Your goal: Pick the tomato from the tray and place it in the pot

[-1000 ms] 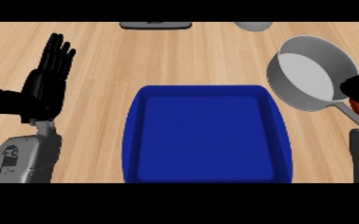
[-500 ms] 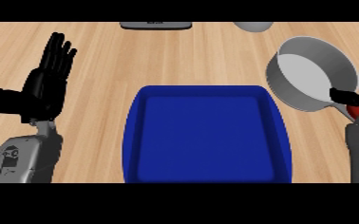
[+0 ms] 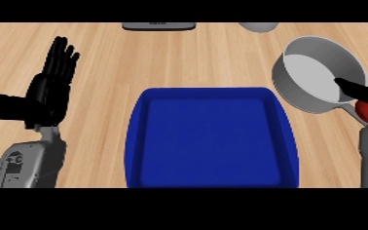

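Note:
The blue tray (image 3: pixel 208 141) lies in the middle of the counter with nothing in it. At the right stands the grey pot (image 3: pixel 310 73), its inside bare. My right hand (image 3: pixel 351 88) shows only at the right edge, a black finger lying over the pot's near rim. A small patch of the red tomato (image 3: pixel 362 110) shows just beneath that finger, and the hand is curled round it; most of the tomato and hand are cut off by the edge. My left hand (image 3: pixel 50 83) rests open at the left, fingers up, apart from the tray.
A dark grey flat object (image 3: pixel 158 26) and a pale grey round object (image 3: pixel 259 27) sit at the counter's far edge. Bare wooden counter lies between the tray and the left hand.
My right hand with the tomato has slid slightly left over the pot's rim, so more of it shows. The left hand, tray and pot have not moved.

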